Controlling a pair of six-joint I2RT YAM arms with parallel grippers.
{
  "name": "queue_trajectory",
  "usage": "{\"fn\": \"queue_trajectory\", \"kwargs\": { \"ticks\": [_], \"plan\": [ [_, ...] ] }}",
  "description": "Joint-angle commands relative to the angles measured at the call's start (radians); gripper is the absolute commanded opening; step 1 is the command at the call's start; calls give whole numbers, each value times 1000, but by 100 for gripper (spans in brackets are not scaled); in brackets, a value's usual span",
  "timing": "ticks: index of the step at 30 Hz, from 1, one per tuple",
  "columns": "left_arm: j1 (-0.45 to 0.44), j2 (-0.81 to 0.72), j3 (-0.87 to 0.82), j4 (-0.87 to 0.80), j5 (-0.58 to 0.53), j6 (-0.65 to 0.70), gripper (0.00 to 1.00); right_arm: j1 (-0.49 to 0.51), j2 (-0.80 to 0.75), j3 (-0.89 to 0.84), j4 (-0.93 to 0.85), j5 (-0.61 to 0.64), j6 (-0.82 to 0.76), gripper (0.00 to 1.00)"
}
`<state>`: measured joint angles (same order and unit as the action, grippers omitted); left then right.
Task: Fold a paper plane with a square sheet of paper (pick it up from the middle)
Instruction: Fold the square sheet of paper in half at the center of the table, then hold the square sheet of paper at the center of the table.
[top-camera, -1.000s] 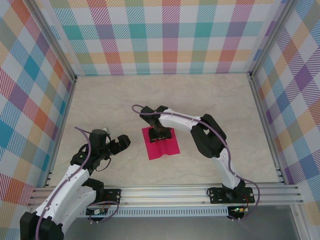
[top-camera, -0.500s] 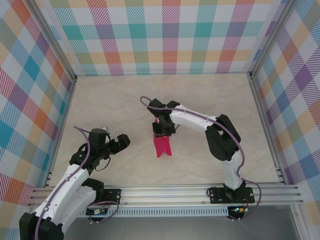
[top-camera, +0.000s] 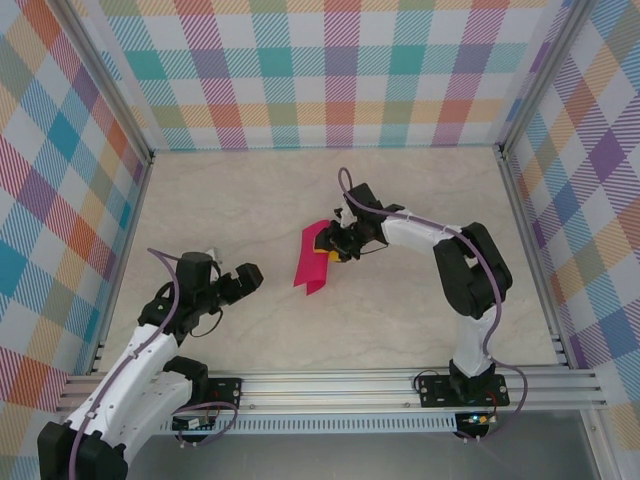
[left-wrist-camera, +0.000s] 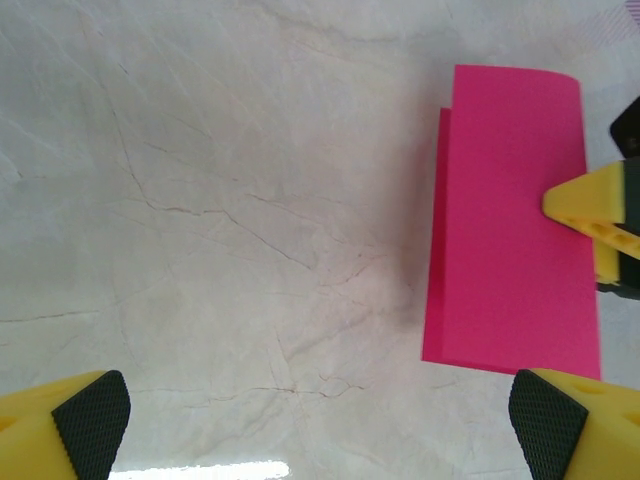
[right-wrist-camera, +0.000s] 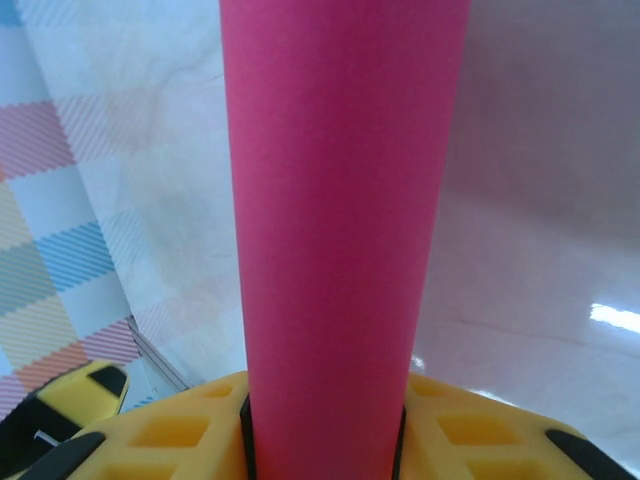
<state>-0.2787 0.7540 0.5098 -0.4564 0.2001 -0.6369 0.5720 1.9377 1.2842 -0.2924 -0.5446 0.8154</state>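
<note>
The square sheet of paper (top-camera: 312, 260) is bright pink and doubled over into a narrow strip. It hangs down to the left from my right gripper (top-camera: 338, 245), just above the middle of the table. In the right wrist view the paper (right-wrist-camera: 340, 200) rises straight out from between the yellow fingers, and my right gripper (right-wrist-camera: 325, 440) is shut on its lower end. My left gripper (top-camera: 250, 280) stands wide open at the left, apart from the sheet. Its wrist view shows the paper (left-wrist-camera: 515, 220) ahead at the right, with the left gripper (left-wrist-camera: 320, 420) holding nothing.
The marble-patterned table (top-camera: 400, 320) is boxed in by checked walls (top-camera: 330, 70) on three sides. An aluminium rail (top-camera: 330, 385) carries both arm bases along the near edge. One yellow finger of the right gripper (left-wrist-camera: 600, 215) pokes into the left wrist view.
My right gripper closed on the flat sheet, lifted it and carried it toward the back. The paper now hangs folded. The left arm has barely moved.
</note>
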Motion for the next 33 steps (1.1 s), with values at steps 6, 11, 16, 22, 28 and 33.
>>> {"fn": "queue_trajectory", "kwargs": {
  "ticks": [6, 11, 16, 22, 28, 33],
  "plan": [
    [-12, 65, 39, 64, 85, -8, 100, -23, 25, -67, 53, -9, -21, 46],
    [-47, 94, 44, 88, 85, -3, 100, -42, -23, -112, 17, 17, -67, 59],
    [-104, 156, 79, 108, 73, 0, 100, -46, -52, -96, -108, 117, -127, 65],
    [-184, 243, 121, 134, 37, 7, 92, -46, -71, -95, -189, 209, -153, 66],
    [-227, 352, 170, 169, 20, -1, 75, -40, -49, -66, -265, 280, -166, 66],
    [-250, 428, 207, 207, -15, -9, 73, -24, -8, -28, -312, 302, -188, 66]
  ]
}}
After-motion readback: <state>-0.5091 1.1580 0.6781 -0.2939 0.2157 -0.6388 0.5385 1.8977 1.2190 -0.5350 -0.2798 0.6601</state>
